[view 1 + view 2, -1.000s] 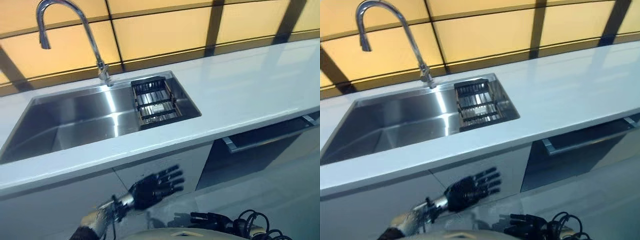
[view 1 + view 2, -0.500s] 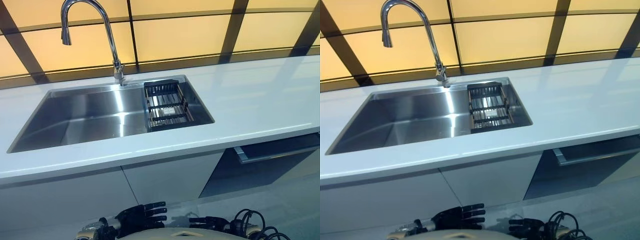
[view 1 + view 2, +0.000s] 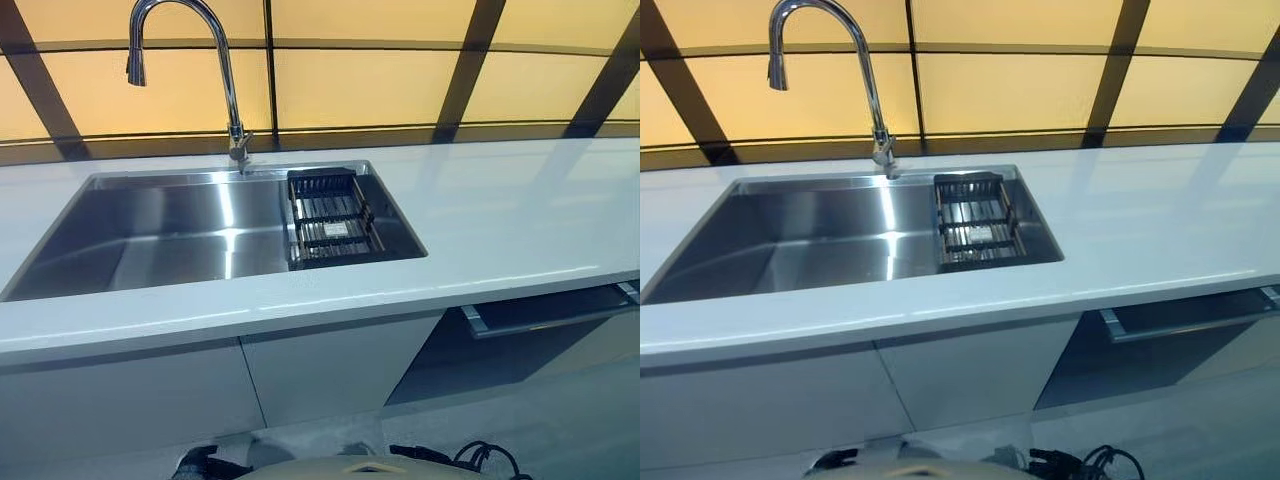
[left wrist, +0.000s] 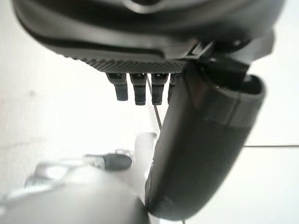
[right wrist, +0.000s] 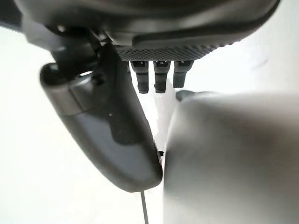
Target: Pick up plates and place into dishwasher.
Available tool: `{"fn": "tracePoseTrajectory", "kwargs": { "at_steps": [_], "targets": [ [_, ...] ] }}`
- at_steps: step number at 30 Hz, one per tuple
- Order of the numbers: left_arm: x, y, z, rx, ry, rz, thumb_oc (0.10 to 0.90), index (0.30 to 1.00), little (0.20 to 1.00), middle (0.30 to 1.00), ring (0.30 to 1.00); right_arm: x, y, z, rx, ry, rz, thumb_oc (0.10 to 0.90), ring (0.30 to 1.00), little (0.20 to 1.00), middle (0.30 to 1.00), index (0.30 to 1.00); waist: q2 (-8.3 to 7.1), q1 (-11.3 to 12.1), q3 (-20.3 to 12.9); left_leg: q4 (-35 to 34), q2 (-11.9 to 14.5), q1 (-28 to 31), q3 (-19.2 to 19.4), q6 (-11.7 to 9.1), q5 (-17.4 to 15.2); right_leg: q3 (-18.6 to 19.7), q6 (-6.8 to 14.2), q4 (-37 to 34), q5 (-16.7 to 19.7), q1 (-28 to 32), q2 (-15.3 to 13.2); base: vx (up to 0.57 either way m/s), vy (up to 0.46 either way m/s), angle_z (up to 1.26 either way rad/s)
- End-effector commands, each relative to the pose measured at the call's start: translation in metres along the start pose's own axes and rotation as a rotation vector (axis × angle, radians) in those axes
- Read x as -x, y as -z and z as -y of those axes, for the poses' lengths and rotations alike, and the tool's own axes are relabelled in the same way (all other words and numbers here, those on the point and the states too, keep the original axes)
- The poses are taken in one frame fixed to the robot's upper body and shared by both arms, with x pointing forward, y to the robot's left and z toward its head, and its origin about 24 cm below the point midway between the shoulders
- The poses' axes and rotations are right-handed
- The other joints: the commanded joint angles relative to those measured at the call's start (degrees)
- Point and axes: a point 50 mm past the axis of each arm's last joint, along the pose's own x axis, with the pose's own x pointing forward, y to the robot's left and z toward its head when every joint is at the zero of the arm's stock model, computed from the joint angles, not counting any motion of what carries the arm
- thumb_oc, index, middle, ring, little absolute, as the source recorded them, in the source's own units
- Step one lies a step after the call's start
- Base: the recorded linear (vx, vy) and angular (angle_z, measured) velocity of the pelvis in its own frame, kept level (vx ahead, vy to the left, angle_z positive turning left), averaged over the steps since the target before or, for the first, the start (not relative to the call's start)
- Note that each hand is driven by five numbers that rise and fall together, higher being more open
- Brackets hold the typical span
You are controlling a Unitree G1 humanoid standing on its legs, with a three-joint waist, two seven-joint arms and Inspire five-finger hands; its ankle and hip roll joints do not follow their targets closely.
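A: Head views first. What is on the table?

B: Its white top is bare. A steel sink is set into it, with a tall curved faucet at the back rim. A dark wire rack sits in the right end of the basin, with a small pale item lying on it. No plate is visible, so I cannot say where the plates are.

A: And the dishwasher?

B: Below the table edge at the right, a dark front stands closed with a long bar handle along its top. Judged by position, this is the dishwasher. White cabinet doors fill the space under the sink.

A: Left wrist view.

B: The left hand hangs over pale floor. Its fingers are straight and relaxed, the thumb stands out beside them, and it holds nothing.

A: Right wrist view.

B: The right hand is in the same state: fingers extended, thumb apart, nothing held.

A: Risks from here?

B: Three, as judgement. With no plate located, a reach may be directed at the rack or its small item instead. The closed dishwasher's handle projects at low level; an arm raised from below could strike it. Both hands are back from the table edge, so a forward and upward lift could strike its underside.
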Motion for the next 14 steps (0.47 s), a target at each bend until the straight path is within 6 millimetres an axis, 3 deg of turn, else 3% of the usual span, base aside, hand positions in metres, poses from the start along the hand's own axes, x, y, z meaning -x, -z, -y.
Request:
{"fn": "tracePoseTrajectory", "kwargs": {
  "at_steps": [1,7,14],
  "targets": [
    [0.002,0.002,0.015,-0.090,0.004,-0.016,0.800,0.900,0.900,0.900,0.900,-0.004,-0.015,-0.015,0.154,-0.034,0.027,0.800,0.900,0.900,0.900,0.900,1.83,-0.1,2.8,0.4,-4.0,1.3,5.7,3.3,-6.7,3.5,0.8,0.4,-4.3,1.7,2.7,-0.02,0.033,-0.02],
    [0.001,0.000,0.012,-0.140,0.034,0.000,0.800,0.900,0.900,0.900,0.900,-0.003,-0.018,-0.010,0.156,-0.015,0.042,0.800,0.900,0.900,0.900,0.900,1.87,0.0,3.3,0.4,-4.2,1.3,5.4,3.4,-7.0,3.2,0.8,0.4,-4.7,1.6,2.7,0.00,0.000,0.00],
    [0.001,0.010,0.008,-0.074,0.091,-0.047,0.800,0.900,0.900,0.900,0.900,-0.003,-0.013,-0.009,0.150,-0.015,0.031,0.800,0.900,0.900,0.900,0.900,1.96,-0.3,3.8,0.4,-4.3,1.3,5.7,3.4,-7.3,3.4,0.9,0.4,-4.8,1.5,2.8,0.00,0.009,0.00]
  ]
}}
